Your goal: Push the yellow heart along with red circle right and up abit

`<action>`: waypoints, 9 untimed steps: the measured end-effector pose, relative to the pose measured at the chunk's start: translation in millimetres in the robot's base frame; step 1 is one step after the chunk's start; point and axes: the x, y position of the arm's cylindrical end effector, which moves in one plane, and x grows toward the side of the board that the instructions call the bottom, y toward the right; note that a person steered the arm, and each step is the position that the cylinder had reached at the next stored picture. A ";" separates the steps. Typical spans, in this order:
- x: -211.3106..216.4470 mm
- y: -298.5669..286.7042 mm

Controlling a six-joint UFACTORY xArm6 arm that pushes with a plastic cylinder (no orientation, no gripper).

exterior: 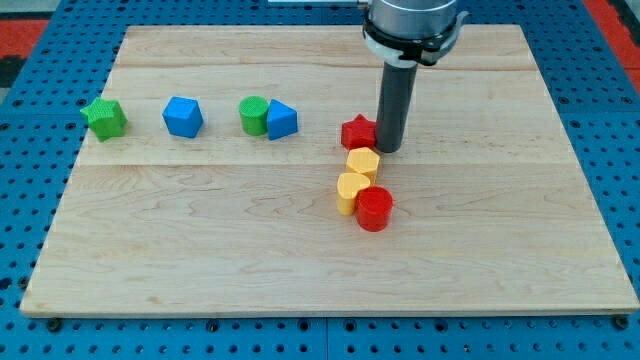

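The yellow heart (351, 192) lies just right of the board's middle, touching the red circle (375, 209) at its lower right. A yellow hexagon (363, 163) sits directly above the heart, touching it. A red star (357, 132) sits above the hexagon. My tip (388, 148) stands right beside the red star's right side and just up and right of the yellow hexagon. It is above the heart and the circle, apart from both.
A green star (105, 118), a blue hexagon-like block (183, 116), a green circle (254, 115) and a blue triangle (282, 120) lie in a row at the upper left. The wooden board (500, 250) is ringed by a blue pegboard.
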 end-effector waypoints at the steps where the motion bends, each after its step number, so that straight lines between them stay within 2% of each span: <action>1: 20.4 42.7; 2: 122.9 77.8; 3: 176.2 -2.4; 5: 88.7 -114.8; 6: 63.5 -117.6; 9: 65.3 -61.4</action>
